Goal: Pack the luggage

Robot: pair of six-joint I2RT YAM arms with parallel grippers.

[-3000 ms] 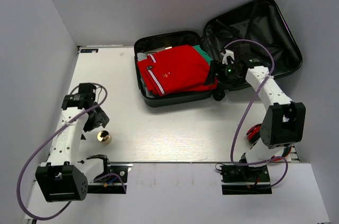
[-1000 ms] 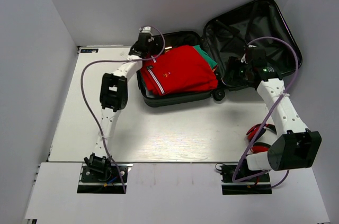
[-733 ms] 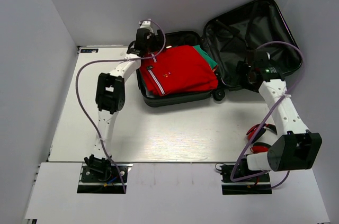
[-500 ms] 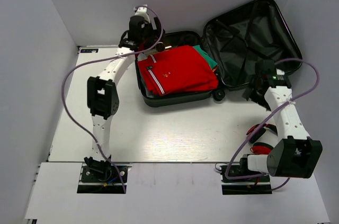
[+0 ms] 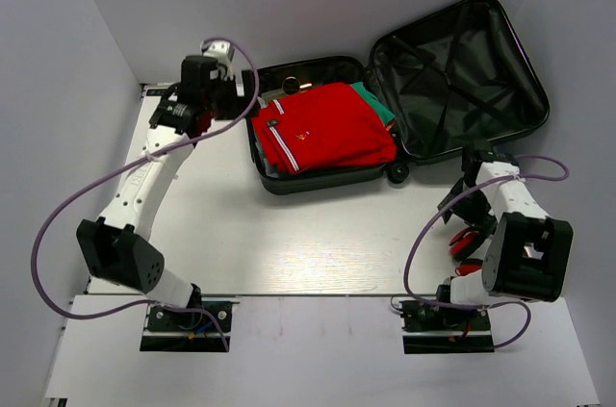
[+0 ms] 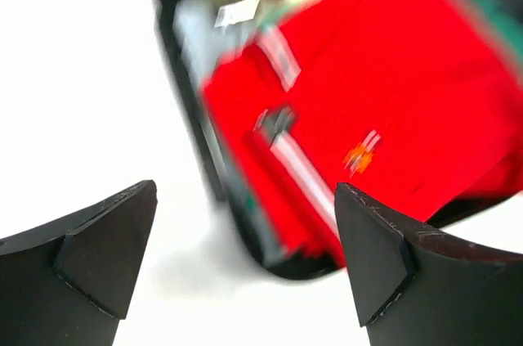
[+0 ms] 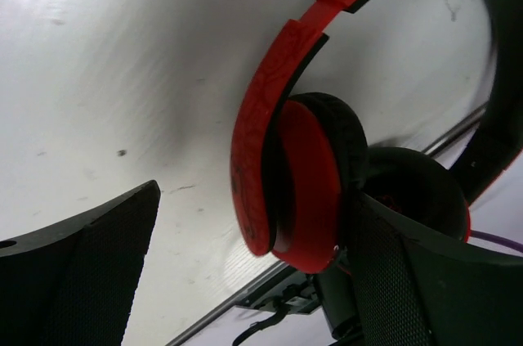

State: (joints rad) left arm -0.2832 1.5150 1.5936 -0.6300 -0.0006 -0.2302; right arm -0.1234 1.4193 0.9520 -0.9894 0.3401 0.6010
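Lying open, the black luggage holds folded red clothing.

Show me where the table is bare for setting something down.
Bare: the table strip between the luggage and the arm bases. Crowded: the right edge by the red headphones, and the luggage's left half, filled with red clothes.

Soft, even light fills the top view, leaving only faint shadows on the white desk. The left wrist view is motion-blurred: the luggage and red garment are smeared and the desk is blown white. In the right wrist view the red headphones are sharp and softly shadowed.
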